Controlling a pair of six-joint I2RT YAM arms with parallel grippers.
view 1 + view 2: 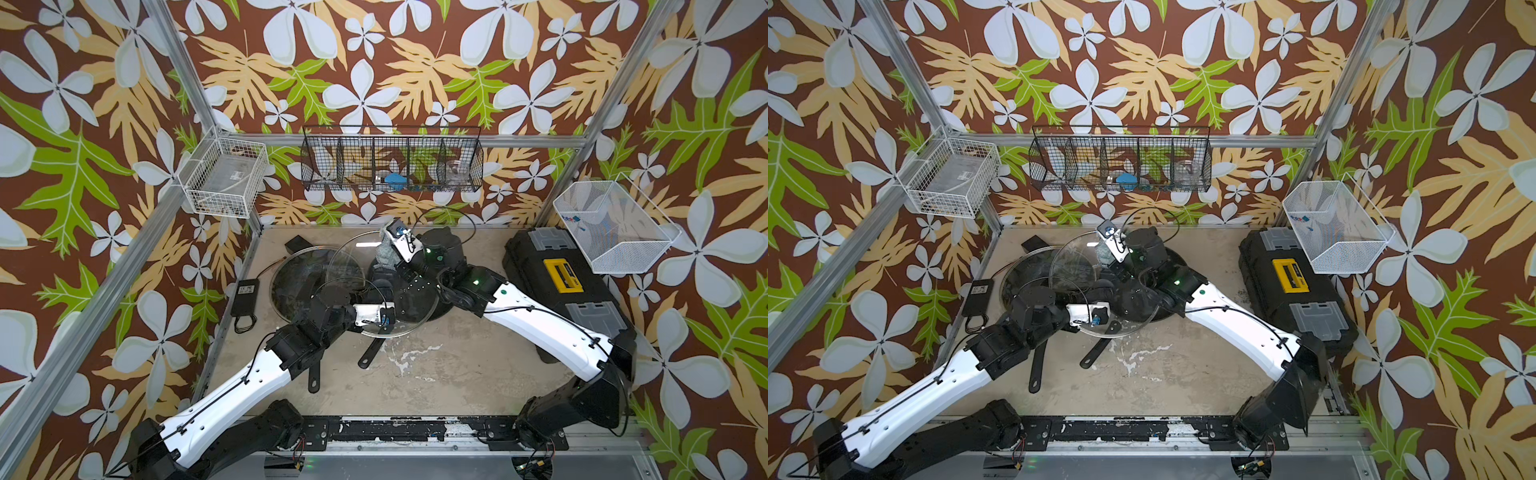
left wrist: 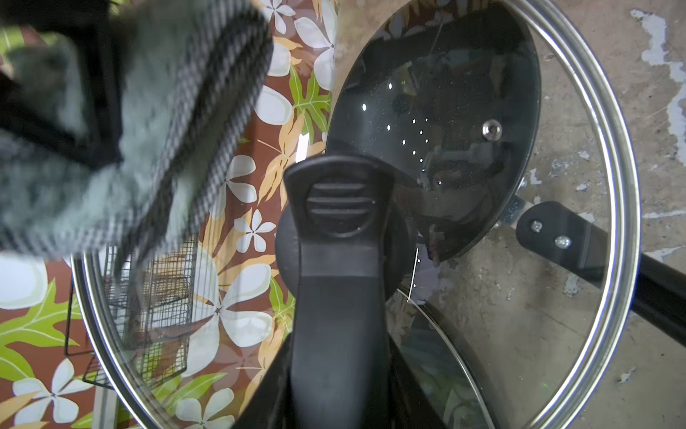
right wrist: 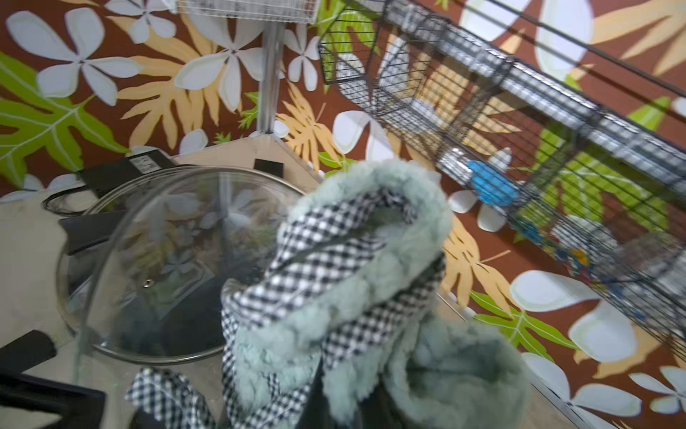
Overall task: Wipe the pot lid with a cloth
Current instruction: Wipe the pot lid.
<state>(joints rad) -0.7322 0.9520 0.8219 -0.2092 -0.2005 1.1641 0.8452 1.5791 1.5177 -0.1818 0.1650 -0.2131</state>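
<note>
The pot lid (image 1: 349, 259) (image 1: 1073, 259) is clear glass with a steel rim (image 2: 623, 185) and is held tilted up above the table. My left gripper (image 1: 381, 286) (image 1: 1100, 293) (image 2: 339, 401) is shut on its black handle (image 2: 339, 200). The cloth (image 1: 384, 253) (image 1: 1102, 253) (image 3: 352, 278) is fluffy pale grey-teal with a black-and-white checked trim. It is bunched in my shut right gripper (image 1: 386, 259) (image 3: 334, 390) and sits against the lid's far upper part (image 3: 167, 241). In the left wrist view the cloth (image 2: 148, 130) shows in front of the glass. The cloth hides the right fingers.
A second glass lid (image 1: 291, 282) lies on a pan at the left, and a black pan (image 2: 445, 111) sits under the held lid. Two pan handles (image 1: 370, 353) (image 1: 314, 376) point toward the front. A power adapter (image 1: 245, 297), a black toolbox (image 1: 561, 282) and wall baskets (image 1: 390, 160) surround them.
</note>
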